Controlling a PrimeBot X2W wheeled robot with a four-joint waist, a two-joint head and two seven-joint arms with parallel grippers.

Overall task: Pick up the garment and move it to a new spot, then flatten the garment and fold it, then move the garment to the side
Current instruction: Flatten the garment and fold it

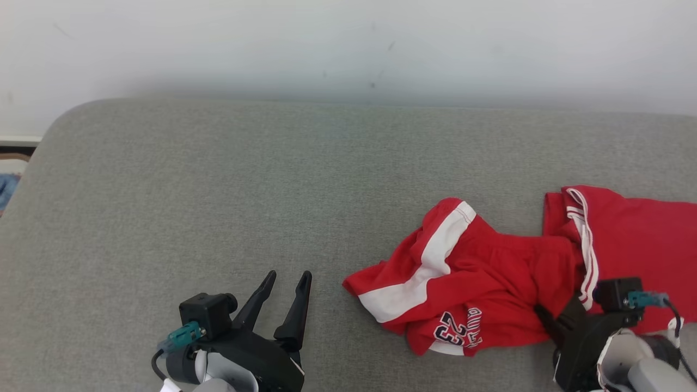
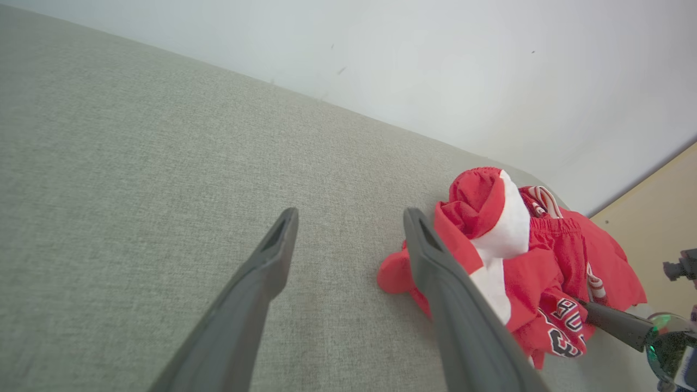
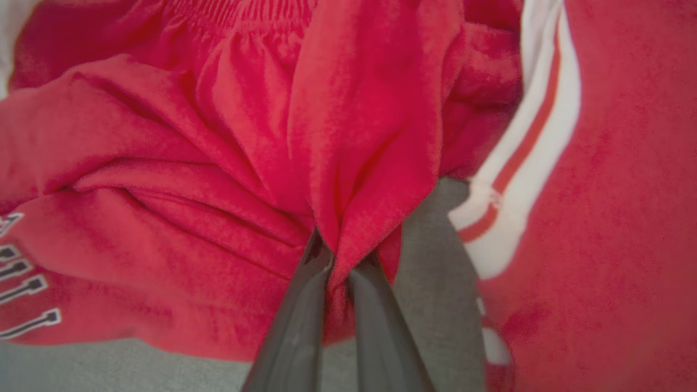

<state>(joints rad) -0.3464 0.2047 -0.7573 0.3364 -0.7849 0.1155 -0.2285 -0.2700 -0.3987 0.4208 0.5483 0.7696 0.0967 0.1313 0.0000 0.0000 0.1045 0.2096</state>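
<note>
The garment (image 1: 490, 272) is a red pair of shorts with white stripes and a dark "23" print. It lies crumpled on the right part of a grey upholstered surface (image 1: 218, 179). My right gripper (image 1: 550, 321) is at its near edge. In the right wrist view that gripper (image 3: 343, 256) is shut on a raised fold of the red garment (image 3: 354, 136). My left gripper (image 1: 288, 276) stands open over bare grey fabric, left of the garment and apart from it. In the left wrist view the open left gripper (image 2: 349, 218) has the garment (image 2: 544, 261) just to its right.
A white wall (image 1: 348, 43) runs behind the grey surface. The surface has a rounded corner at the far left (image 1: 60, 120), beyond which floor clutter (image 1: 8, 185) shows. An upright beige panel stands past its right end.
</note>
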